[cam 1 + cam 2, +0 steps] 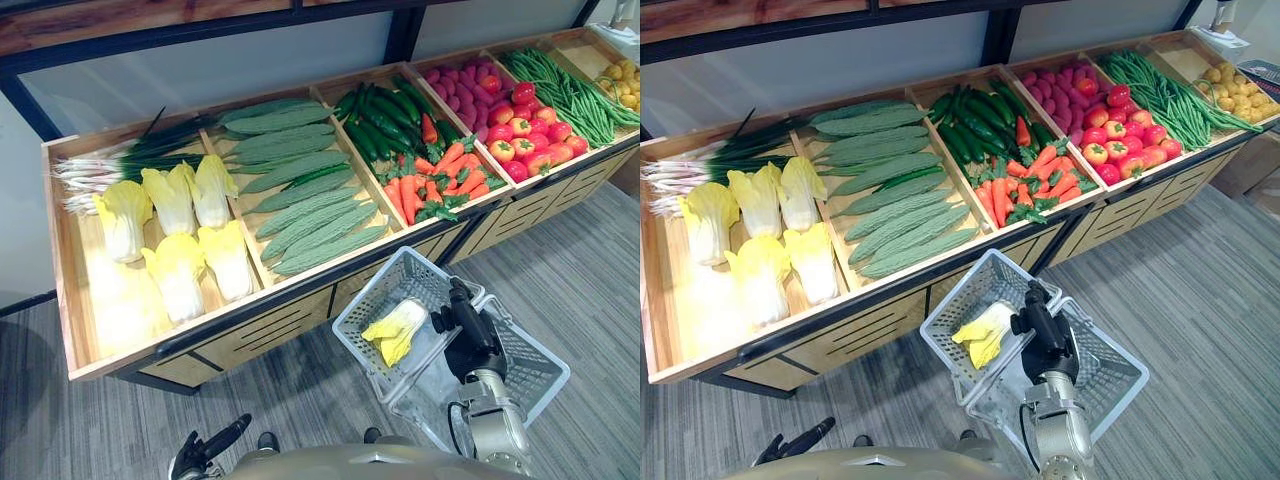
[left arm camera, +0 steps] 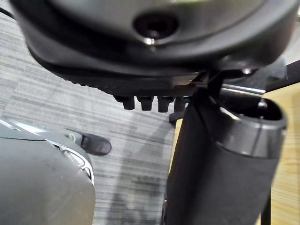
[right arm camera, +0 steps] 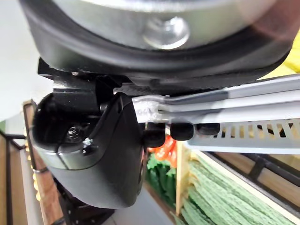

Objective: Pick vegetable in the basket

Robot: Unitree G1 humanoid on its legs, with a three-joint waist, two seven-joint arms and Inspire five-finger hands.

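My right hand (image 1: 462, 325) grips the handle (image 3: 234, 101) of the grey basket (image 1: 372, 285) at lower right, one Chinese cabbage (image 1: 397, 328) inside. My left hand (image 1: 212, 443) hangs relaxed, lower left. If the basket tilts, I risk spilling the cabbage.

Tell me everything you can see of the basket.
The basket is pale grey plastic, rectangular, with lattice walls and a solid rim. It is tilted. It hangs before the vegetable stand, above the carpet, carried by the right hand, whose fingers curl round its handle bars. One yellow-green cabbage lies inside.
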